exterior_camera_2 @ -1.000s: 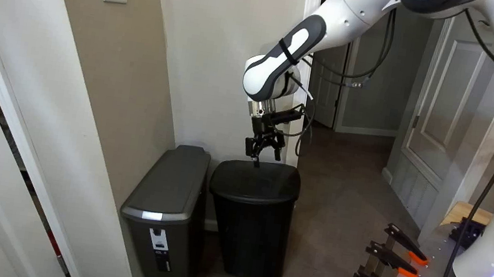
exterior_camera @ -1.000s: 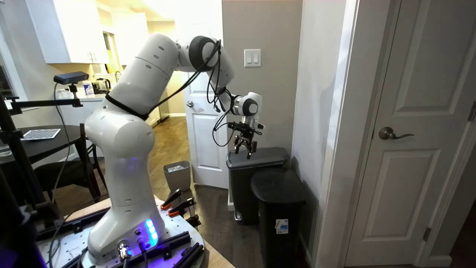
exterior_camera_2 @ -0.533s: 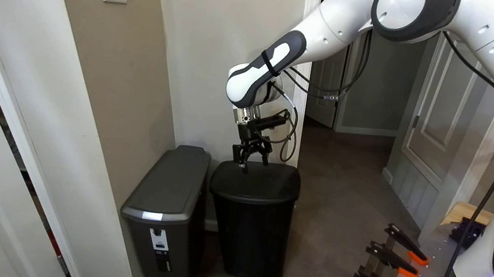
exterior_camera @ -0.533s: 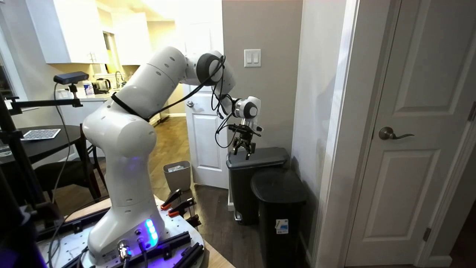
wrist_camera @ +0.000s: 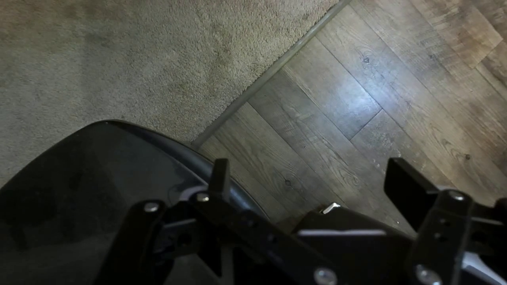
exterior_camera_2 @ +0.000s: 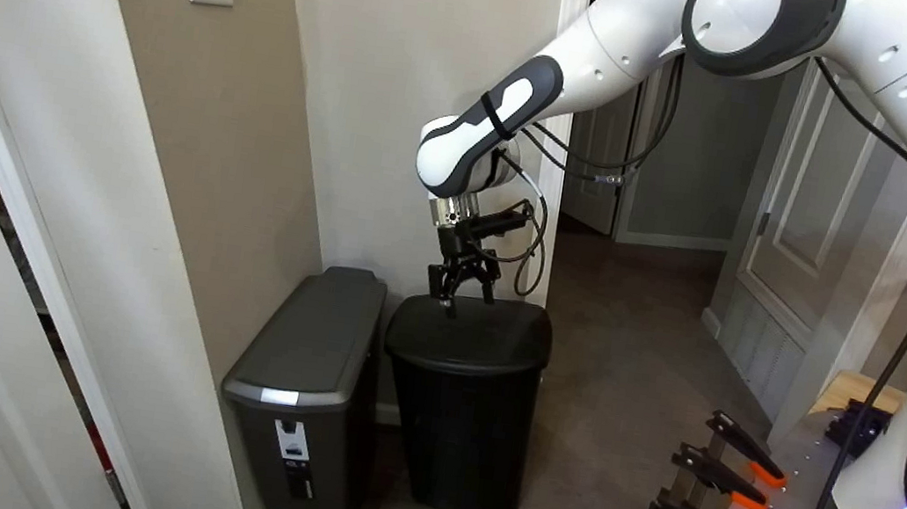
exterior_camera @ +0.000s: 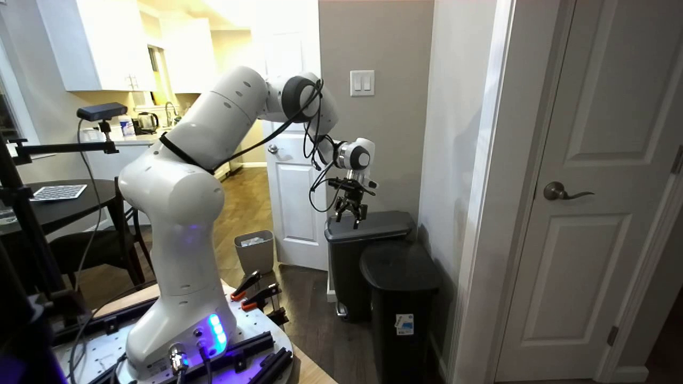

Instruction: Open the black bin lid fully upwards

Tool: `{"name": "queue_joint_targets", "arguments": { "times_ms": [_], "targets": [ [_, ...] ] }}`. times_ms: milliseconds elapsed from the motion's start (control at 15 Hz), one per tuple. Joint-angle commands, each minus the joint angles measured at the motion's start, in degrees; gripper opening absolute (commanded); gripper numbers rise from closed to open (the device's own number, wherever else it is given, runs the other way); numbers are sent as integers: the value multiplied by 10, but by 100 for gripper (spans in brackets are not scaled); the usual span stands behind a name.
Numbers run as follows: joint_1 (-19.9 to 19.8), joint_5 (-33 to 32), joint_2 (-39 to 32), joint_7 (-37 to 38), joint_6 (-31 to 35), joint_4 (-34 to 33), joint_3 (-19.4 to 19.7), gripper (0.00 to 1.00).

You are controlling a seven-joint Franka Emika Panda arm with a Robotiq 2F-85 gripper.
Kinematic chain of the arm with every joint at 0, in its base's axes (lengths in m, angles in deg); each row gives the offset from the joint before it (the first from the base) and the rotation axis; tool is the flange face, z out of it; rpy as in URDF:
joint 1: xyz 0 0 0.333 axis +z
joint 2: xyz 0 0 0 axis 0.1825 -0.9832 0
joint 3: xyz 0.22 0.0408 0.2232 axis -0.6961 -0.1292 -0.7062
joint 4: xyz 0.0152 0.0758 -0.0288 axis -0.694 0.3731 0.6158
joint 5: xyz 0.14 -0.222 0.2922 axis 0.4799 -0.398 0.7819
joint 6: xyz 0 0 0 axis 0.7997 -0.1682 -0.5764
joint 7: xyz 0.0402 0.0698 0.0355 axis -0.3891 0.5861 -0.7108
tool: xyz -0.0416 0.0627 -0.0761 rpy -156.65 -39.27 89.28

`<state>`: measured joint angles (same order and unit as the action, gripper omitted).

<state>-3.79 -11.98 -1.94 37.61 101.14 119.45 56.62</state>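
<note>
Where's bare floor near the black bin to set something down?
Visibly bare: the carpet between the black bin and the white door, and wood floor past the carpet's edge. Crowded: the narrow gap between black bin and grey bin.

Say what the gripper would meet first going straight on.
Probably the wood floor, which the wrist view shows between the parted fingers; yet one overlaps the edge of the black lid there and might clip it first. Depth is unclear.
</note>
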Motion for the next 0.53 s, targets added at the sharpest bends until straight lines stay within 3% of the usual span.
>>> {"name": "queue_joint_targets", "arguments": {
  "times_ms": [0, 200, 467],
  "targets": [
    [4, 3, -1, -2, -1, -2, 4, 100],
    [5, -3, -1, 1, 21, -1, 10, 100],
    [3, -7, -57, -37, 86, -67, 3, 100]
  ]
}}
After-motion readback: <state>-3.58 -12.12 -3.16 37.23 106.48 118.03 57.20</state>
